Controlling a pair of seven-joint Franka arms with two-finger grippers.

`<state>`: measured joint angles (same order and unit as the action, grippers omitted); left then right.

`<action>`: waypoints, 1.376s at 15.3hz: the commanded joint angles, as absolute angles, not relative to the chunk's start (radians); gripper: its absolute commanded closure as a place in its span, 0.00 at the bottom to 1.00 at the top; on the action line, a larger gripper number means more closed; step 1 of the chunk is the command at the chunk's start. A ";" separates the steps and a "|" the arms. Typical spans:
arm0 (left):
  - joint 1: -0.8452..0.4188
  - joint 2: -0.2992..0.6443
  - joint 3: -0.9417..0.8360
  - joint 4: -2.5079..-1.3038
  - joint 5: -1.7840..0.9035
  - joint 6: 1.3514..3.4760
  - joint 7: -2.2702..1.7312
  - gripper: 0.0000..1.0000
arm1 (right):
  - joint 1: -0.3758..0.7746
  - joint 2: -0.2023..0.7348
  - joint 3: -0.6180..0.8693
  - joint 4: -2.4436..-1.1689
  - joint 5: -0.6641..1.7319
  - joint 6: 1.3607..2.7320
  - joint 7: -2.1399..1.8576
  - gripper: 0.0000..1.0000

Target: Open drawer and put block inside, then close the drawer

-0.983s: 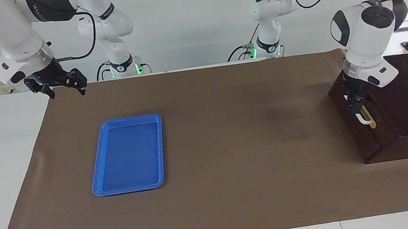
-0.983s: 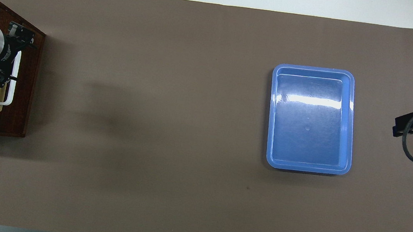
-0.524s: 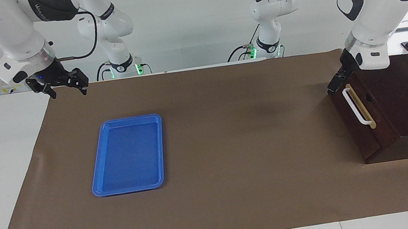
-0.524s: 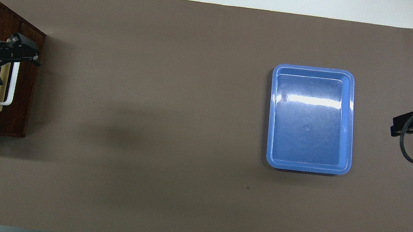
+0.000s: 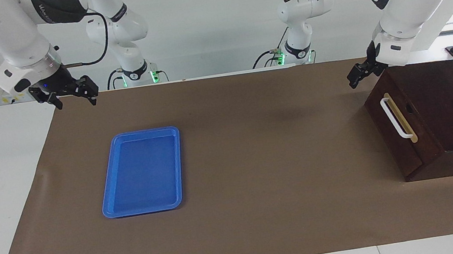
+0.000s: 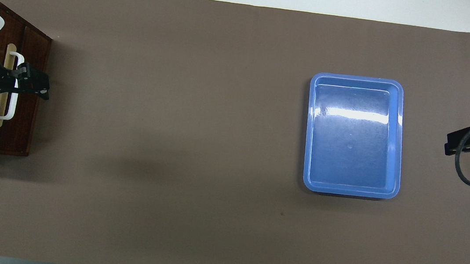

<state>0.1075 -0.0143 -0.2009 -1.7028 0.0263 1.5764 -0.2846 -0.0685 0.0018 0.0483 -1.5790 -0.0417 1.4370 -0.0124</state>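
The drawer (image 5: 402,145) of the dark brown box is shut, with its white bar handle (image 5: 395,118) free. It also shows in the overhead view (image 6: 23,125) at the left arm's end of the table. My left gripper (image 5: 358,73) is up in the air, over the middle of the box's front and clear of the handle; in the overhead view (image 6: 36,85) it covers part of the handle. My right gripper (image 5: 74,102) is open and empty, over the mat's edge at the right arm's end. The yellow block is not in view.
A flat blue tray (image 5: 143,173) lies empty on the brown mat toward the right arm's end; it also shows in the overhead view (image 6: 354,136). The box's top (image 5: 446,102) is bare. The right arm waits.
My left gripper has left the drawer handle, risen, and drawn back toward the robots. The drawer stays shut. The right arm has barely moved.
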 commanded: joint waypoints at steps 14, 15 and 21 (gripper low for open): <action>-0.003 -0.011 -0.134 -1.660 0.009 1.508 -0.203 0.00 | -0.089 -0.012 0.054 -1.591 -0.023 1.433 -0.035 0.00; -0.003 -0.014 -0.126 -1.661 0.008 1.506 -0.199 0.00 | -0.089 -0.011 0.054 -1.591 -0.023 1.433 -0.041 0.00; -0.017 -0.003 -0.075 -1.609 0.015 1.454 -0.128 0.00 | -0.089 -0.011 0.052 -1.589 -0.023 1.437 -0.041 0.00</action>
<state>-0.0044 -0.0159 -0.1097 -1.6640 0.0224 1.5082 -0.1716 -0.0709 0.0015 0.0460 -1.5788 -0.0417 1.4369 -0.0128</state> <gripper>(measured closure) 0.000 0.000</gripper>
